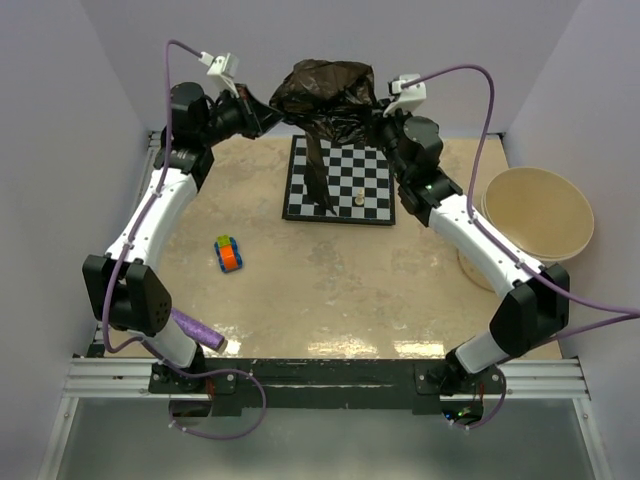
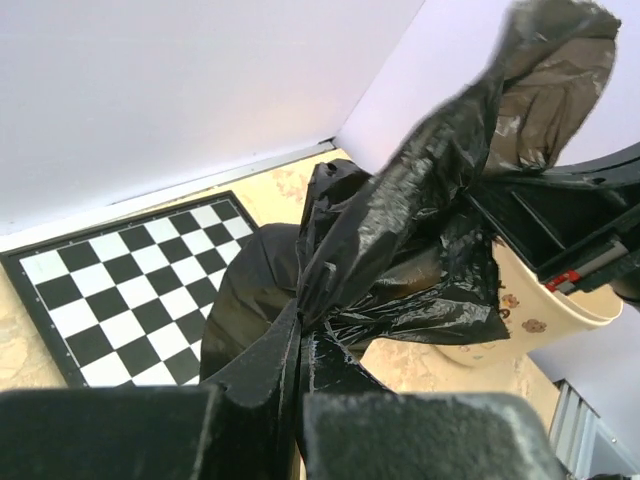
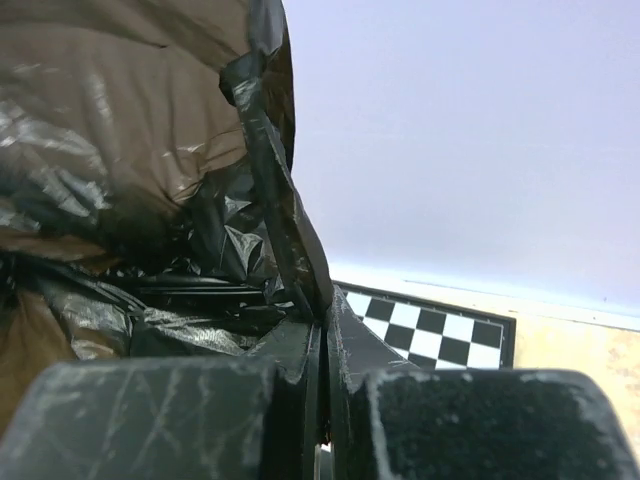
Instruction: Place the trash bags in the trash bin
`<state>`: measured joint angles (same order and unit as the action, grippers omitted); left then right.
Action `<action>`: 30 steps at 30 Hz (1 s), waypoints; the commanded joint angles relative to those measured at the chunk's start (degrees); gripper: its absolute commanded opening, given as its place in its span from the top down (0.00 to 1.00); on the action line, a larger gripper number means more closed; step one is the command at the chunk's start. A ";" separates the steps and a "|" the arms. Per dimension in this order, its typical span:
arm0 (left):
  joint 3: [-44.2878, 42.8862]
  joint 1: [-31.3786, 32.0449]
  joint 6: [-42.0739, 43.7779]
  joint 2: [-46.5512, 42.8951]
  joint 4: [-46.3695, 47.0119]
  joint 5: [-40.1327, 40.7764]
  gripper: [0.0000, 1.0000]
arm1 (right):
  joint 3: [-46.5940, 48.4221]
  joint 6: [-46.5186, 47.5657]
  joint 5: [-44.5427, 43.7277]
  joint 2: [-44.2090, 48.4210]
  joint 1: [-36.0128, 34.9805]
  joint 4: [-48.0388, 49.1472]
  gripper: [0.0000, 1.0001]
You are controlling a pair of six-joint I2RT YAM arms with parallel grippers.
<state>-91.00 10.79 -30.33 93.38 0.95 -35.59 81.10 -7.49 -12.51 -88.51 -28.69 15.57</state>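
A glossy black trash bag (image 1: 328, 95) hangs stretched between my two grippers, high above the far edge of the chessboard (image 1: 372, 185); a strip of it dangles down onto the board. My left gripper (image 1: 262, 110) is shut on the bag's left edge (image 2: 380, 230). My right gripper (image 1: 378, 115) is shut on its right edge (image 3: 285, 230). The cream-beige trash bin (image 1: 540, 212) stands at the right side of the table, apart from the bag, and shows behind the bag in the left wrist view (image 2: 560, 305).
A small pale chess piece (image 1: 358, 198) stands on the chessboard. A colourful toy car (image 1: 229, 253) lies on the table at the left. A purple textured roll (image 1: 197, 330) lies near the left arm's base. Walls close in behind and at both sides.
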 commanded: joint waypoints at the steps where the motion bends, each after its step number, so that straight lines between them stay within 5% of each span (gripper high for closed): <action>1: -0.40 -1.38 4.04 -2.24 -2.86 -1.41 1.00 | -1.73 2.30 -2.07 5.10 0.30 -1.24 1.00; 8: -2.69 -4.19 8.70 -1.01 -8.06 -2.45 1.00 | -3.05 0.90 -4.27 6.95 4.25 -3.97 1.00; 14: -3.57 -4.63 12.83 -0.31 -9.48 -15.26 1.00 | -4.11 1.16 -3.22 7.56 5.13 -3.88 1.00; 17: -4.71 -4.63 17.30 0.39 -13.50 -23.18 0.82 | -3.93 0.98 -0.94 7.21 5.13 -4.06 1.00; 18: -4.97 -4.63 19.23 -0.04 -15.78 -23.90 0.66 | -3.76 1.16 -0.24 7.04 5.13 -3.97 1.00; 23: 1.25 -4.55 26.72 -8.64 -10.30 -16.02 0.35 | -1.83 3.00 6.79 5.98 5.05 -5.11 1.00; 30: 7.47 1.58 16.86 -14.08 -5.83 1.66 0.30 | 0.54 -4.72 7.42 4.05 5.13 -6.43 1.00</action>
<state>-87.48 8.43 -9.50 84.51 -11.00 -43.92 77.34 -7.40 -6.55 -83.74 -23.59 9.39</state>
